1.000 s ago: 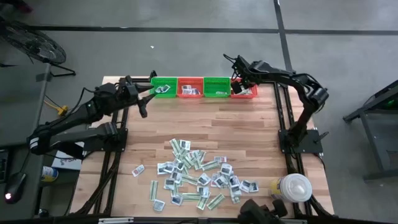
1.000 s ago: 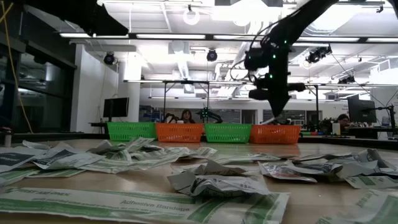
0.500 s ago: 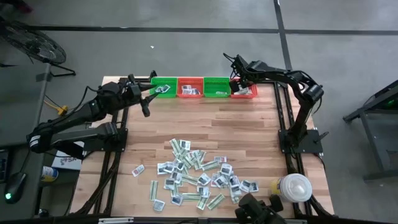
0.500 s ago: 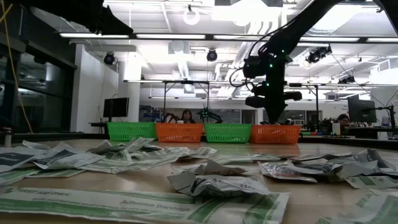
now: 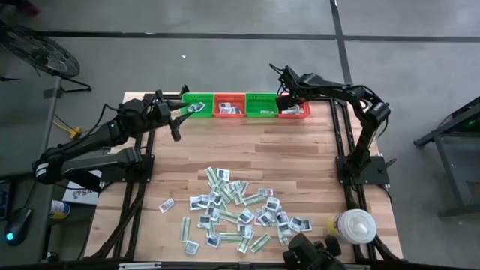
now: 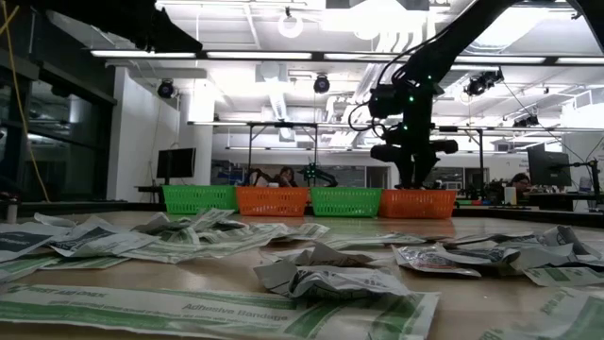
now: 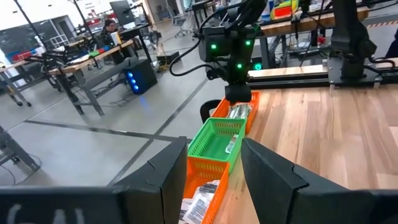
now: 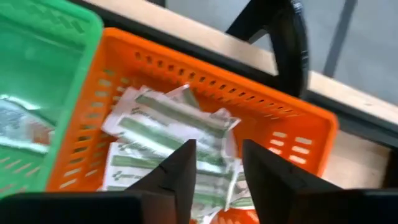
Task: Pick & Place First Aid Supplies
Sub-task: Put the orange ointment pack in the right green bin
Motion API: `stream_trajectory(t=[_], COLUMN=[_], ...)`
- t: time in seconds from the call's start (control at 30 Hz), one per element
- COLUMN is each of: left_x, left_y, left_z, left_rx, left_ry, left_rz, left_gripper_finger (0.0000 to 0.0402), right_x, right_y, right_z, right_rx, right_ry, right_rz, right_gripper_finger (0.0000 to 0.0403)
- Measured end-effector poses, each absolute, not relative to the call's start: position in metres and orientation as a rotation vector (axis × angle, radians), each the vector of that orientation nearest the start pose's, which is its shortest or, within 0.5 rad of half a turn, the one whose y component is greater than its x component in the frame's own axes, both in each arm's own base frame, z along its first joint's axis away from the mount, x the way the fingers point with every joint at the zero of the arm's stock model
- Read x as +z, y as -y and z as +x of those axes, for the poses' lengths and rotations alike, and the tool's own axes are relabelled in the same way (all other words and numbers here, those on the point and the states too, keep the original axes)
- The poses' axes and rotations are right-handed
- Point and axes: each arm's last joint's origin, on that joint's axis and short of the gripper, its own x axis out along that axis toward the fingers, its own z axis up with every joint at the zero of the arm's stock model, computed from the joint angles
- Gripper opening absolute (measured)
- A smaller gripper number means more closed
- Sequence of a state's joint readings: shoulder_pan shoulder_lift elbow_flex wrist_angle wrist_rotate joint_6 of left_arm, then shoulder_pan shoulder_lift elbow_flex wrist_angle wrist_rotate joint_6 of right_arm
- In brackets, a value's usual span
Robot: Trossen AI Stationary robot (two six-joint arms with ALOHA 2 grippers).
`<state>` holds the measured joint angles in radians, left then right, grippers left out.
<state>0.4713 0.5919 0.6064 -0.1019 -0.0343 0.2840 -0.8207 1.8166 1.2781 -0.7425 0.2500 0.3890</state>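
The first aid supplies (image 5: 240,214) lie as a loose pile of small flat packets on the near half of the wooden table, seen close up in the low view (image 6: 321,274). More packets lie in the row of baskets at the far edge. My right gripper (image 8: 216,158) is open and points down over the right orange basket (image 5: 295,109), where pale-green strip packets (image 8: 168,134) lie on the basket floor. Nothing sits between its fingers. My left gripper (image 7: 208,168) is open and empty, by the left green basket (image 5: 196,105).
Green, orange, green and orange baskets (image 6: 293,200) stand side by side along the far edge. A big white round lidded container (image 5: 354,225) stands at the near right corner. Bare wood (image 5: 247,146) lies between baskets and pile. People sit at desks behind the table.
My right gripper has come down toward the right orange basket and has opened its fingers over it. The left arm has kept still.
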Motion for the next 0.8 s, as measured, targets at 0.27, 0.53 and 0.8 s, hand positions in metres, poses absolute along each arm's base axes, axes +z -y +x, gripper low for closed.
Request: stream_trajectory(t=[0.27,0.53,0.8], left_x=[0.306,0.305,0.305], left_y=[-0.064,-0.063,-0.063], left_z=[0.126,0.126,0.127], left_rx=[0.449,0.412,0.399], left_ry=[-0.153,-0.154,-0.155], left_rz=[0.257,0.262,0.282], left_gripper_finger=[0.0149,0.0149,0.0149], right_x=[0.217,0.244,0.247], right_y=[0.25,0.22,0.18], right_z=[0.235,0.248,0.277], right_rx=[-1.073,-0.767,-0.438], right_ry=[-1.029,-1.024,-1.054], right_rz=[0.744,0.615,0.512], right_gripper_finger=[0.0148,0.014,0.0148])
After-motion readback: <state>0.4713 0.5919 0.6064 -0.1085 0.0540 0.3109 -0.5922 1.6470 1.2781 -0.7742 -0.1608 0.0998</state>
